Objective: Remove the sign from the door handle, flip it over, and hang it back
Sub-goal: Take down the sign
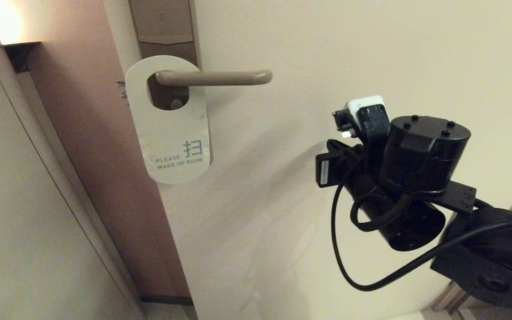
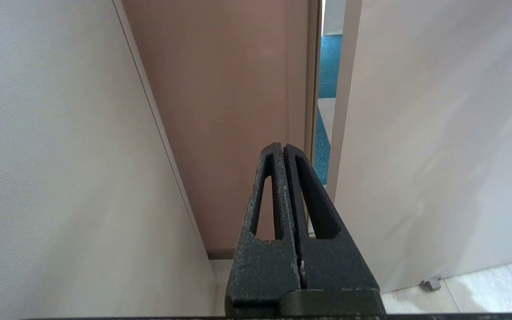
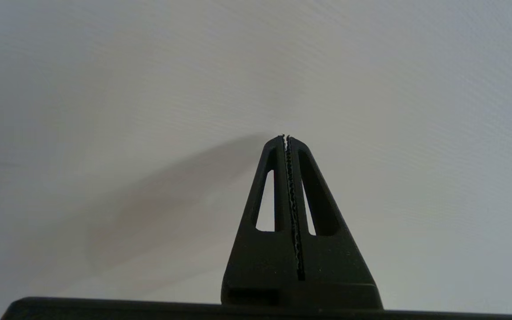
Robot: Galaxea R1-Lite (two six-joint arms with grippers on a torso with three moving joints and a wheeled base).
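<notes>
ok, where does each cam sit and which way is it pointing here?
Head: on the robot's head, facing the cream door; the white card sign hangs on the beige metal lever handle; the right arm shows, lower right.
Left wrist: behind the shut left claw, facing the brown door frame and the door's edge.
Right wrist: behind the shut right claw, facing only plain door surface.
Shared: all three see the same door; sign and handle only from the head.
</notes>
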